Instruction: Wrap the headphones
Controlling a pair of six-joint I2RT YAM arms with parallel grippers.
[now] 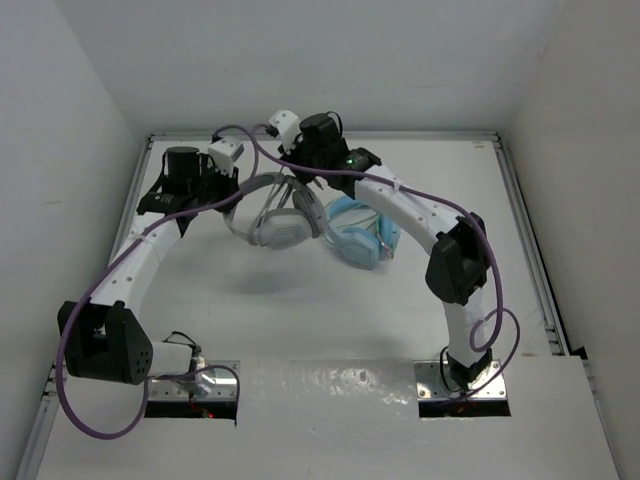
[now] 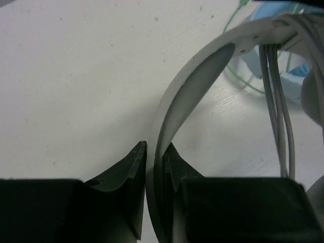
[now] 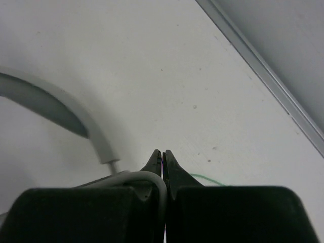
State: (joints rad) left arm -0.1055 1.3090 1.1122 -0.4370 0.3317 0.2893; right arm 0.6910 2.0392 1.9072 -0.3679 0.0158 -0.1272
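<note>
The white and light-grey headphones (image 1: 280, 222) are held up off the table near the back middle, ear cup hanging low. My left gripper (image 1: 238, 190) is shut on the curved headband (image 2: 202, 66), which runs up from between its fingers. Several turns of the thin grey cable (image 2: 277, 111) hang from the headband's far end. My right gripper (image 1: 300, 162) is shut on the grey cable (image 3: 152, 178), which loops over its left finger into the jaws. The headband's end (image 3: 76, 114) shows at the left of the right wrist view.
Light blue headphones (image 1: 358, 232) lie on the table right of the white pair, under my right arm, with a thin green cable (image 2: 238, 83). A metal rail (image 3: 263, 71) edges the table at the back. White walls close in the left, back and right sides.
</note>
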